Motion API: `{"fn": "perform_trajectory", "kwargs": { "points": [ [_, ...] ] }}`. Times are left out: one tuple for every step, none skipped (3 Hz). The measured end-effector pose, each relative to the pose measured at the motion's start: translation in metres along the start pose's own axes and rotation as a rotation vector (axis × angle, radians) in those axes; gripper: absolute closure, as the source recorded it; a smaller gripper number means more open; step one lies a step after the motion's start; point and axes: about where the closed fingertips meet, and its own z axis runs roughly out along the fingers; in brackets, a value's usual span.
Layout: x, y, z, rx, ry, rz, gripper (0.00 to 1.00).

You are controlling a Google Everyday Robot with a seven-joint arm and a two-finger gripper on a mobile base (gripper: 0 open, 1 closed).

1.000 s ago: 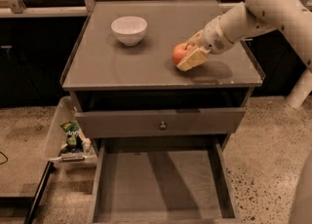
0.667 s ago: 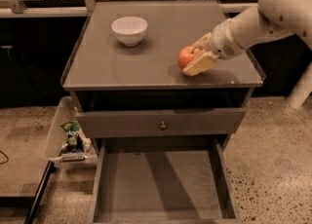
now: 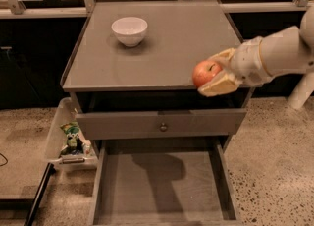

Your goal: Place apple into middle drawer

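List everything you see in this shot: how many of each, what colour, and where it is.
round red-orange apple: one, red-orange, held at the cabinet top's front right edge
white ceramic bowl: one, white, back left of the cabinet top
flat grey cabinet top: one, grey, centre
drawer with a round metal knob: one, grey, just below the top
wide shallow middle drawer: one, grey-brown, pulled out at the bottom
clear plastic bin: one, on the floor left of the cabinet
green packet: one, inside the bin
white robot arm: one, reaching in from the right
gripper: one, cream, shut on the apple
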Motion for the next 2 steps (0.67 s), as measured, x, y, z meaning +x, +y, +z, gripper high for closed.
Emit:
{"fn": "perform_trajectory", "kwargs": {
  "points": [
    [0.032,0.047,-0.009,0.035,0.011,0.071,1.00],
    [0.079,0.099,0.010,-0.003,0.045,0.179,1.00]
  ]
}}
